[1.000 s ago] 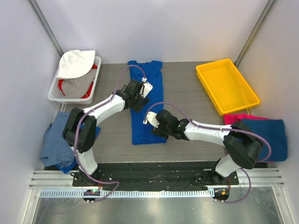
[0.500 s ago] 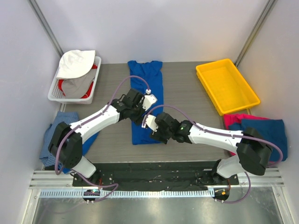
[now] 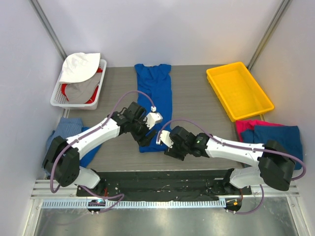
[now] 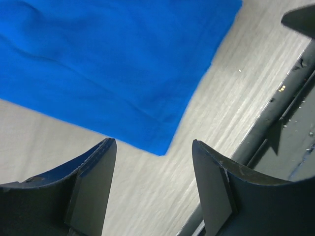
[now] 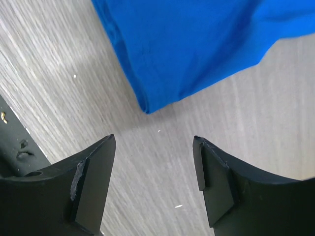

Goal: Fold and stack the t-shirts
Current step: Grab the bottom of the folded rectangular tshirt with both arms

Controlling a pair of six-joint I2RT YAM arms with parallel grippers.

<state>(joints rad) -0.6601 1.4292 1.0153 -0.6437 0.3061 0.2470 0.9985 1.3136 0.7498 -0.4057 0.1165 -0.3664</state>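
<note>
- We are finding the left arm drawn back from the shirt's middle toward the near edge of the tabletop [image 3: 113,88]. It is now reaching low and rightward.
- The left gripper [image 3: 145,138] is hovering at the near left hem corner, jaws apart and holding nothing.
- The royal blue t-shirt [image 3: 155,93] is lying unmoved as a long strip down the tabletop's centre, collar toward the far edge.
- The right gripper [image 3: 166,149] has pulled back likewise and is hanging over the near right hem corner, jaws apart and empty. The right arm is stretching leftward along the near edge.
- We are judging that both corners are being lined up for a pinch, ready to fold hem toward collar.
- The other shirts [image 3: 275,137], magenta and blue, are waiting beyond the right edge.
</note>
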